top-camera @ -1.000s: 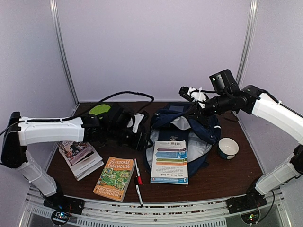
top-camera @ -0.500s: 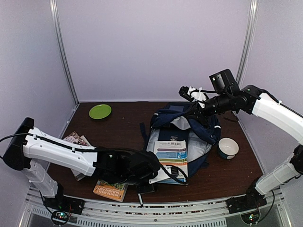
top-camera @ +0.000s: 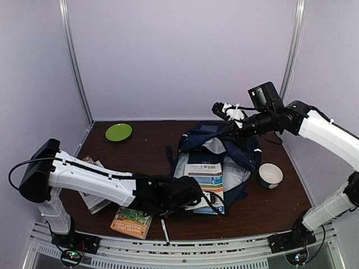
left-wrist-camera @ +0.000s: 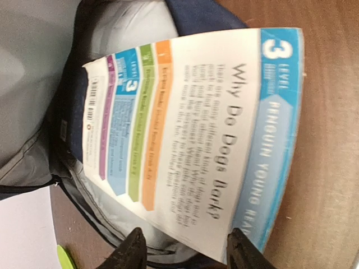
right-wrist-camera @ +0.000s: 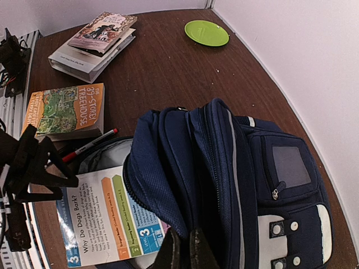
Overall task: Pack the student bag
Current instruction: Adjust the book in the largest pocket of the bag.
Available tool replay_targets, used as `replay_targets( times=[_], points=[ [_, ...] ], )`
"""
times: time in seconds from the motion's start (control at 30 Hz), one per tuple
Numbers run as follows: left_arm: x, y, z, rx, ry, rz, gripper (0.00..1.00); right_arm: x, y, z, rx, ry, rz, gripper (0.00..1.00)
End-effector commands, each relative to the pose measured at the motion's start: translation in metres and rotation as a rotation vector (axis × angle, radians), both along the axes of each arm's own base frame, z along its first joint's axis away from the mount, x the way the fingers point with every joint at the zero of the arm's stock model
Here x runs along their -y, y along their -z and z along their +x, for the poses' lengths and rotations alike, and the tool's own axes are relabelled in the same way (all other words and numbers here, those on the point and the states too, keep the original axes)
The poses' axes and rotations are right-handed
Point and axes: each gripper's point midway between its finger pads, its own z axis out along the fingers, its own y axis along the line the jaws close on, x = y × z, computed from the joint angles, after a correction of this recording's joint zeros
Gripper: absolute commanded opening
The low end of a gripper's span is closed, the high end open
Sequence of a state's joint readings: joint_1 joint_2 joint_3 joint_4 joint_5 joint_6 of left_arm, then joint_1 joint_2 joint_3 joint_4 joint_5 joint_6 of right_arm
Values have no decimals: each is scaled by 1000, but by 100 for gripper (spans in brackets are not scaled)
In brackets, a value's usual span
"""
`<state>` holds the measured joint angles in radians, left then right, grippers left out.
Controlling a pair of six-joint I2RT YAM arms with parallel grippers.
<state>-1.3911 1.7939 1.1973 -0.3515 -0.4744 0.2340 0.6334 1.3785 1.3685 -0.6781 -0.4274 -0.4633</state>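
The navy student bag [top-camera: 224, 148] lies open at the table's middle, its pale grey lining showing. My right gripper [right-wrist-camera: 184, 247] is shut on the bag's upper opening edge [right-wrist-camera: 168, 185] and holds it lifted; it also shows in the top view [top-camera: 233, 131]. A thin book, "Why Do Dogs Bark?" [top-camera: 205, 180], lies partly inside the opening, its near end sticking out. My left gripper [left-wrist-camera: 188, 253] is open, its fingers [left-wrist-camera: 134, 251] straddling the book's [left-wrist-camera: 190, 129] near edge; in the top view it sits just left of that end [top-camera: 193, 200].
A Treehouse book [top-camera: 129, 221] and a pen [top-camera: 164, 230] lie at the front left, and a red-capped pen [right-wrist-camera: 90, 144] beside the bag. A book stack [right-wrist-camera: 95, 42] sits far left, a green plate [top-camera: 118, 131] back left, a white bowl [top-camera: 270, 175] right of the bag.
My left arm swung from the back left down to the front, and its gripper reached the book's near end. The book slid a little deeper into the bag. The right arm held still.
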Motion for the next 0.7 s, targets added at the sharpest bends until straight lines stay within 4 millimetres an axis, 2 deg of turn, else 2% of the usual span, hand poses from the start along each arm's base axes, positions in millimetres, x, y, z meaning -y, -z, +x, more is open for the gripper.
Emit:
replay_targets(
  times=[0.0,0.1,0.2,0.3,0.43,0.5,0.67],
  points=[
    [9,-22,46,67,-58,-68,50,-3,-36,-1,79,-9,76,0],
    [11,-18,58,80,-51,-52,50,-3,-37,-2,82,-8,76,0],
    [12,-21,56,67,-22,-33,48,-2,-38,-2,83,-7,78,0],
    [11,-41,40,25,13,-82,49,-2,-39,-3,86,-8,82,0],
    [14,-53,-4,-111,125,-156,55,-2,-38,-3,88,-9,82,0],
    [14,-44,-19,-166,153,-149,56,-2,-37,-3,87,-11,80,0],
    [17,-7,-33,-194,163,-52,56,-2,-37,-4,85,-12,82,0]
  ],
)
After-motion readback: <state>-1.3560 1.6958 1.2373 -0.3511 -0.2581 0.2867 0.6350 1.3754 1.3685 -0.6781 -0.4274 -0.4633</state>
